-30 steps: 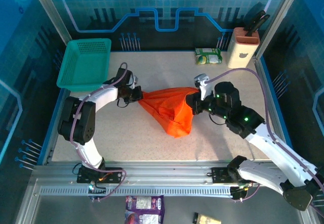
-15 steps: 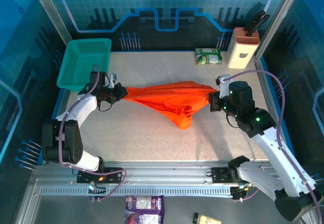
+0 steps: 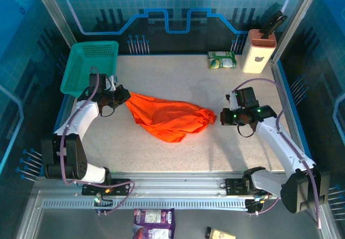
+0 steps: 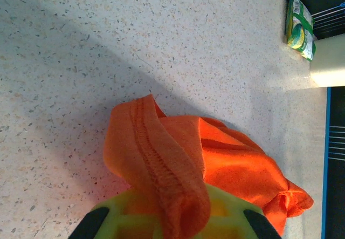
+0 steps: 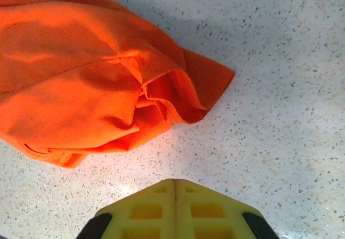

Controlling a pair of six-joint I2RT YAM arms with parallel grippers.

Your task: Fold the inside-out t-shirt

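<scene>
Looking from the left, the teal basket (image 3: 89, 66) stands at the far left corner of the table (image 3: 178, 77), and its mesh floor is hard to read from above. Near it, the left gripper (image 3: 123, 95) holds the left end of the inside-out t-shirt (image 3: 167, 117). Its jaws pinch a stitched hem (image 4: 167, 163), which drapes over the yellow-green pads in the left wrist view, so the tips themselves are covered by cloth.

The shirt lies in the middle of the table as a bright orange heap, wrinkled and bunched, not spread flat. Sleeves and neck cannot be told apart. Its right end finishes in a folded corner (image 5: 210, 80) that rests on the table.

The right gripper (image 5: 175, 188) is just beside this corner but apart from it. Its jaws are pressed together with nothing between them.

At the far right, a green packet (image 3: 222, 60) lies near a beige knife block (image 3: 257, 50). In the left wrist view this block is cut off by the edge of the picture.
</scene>
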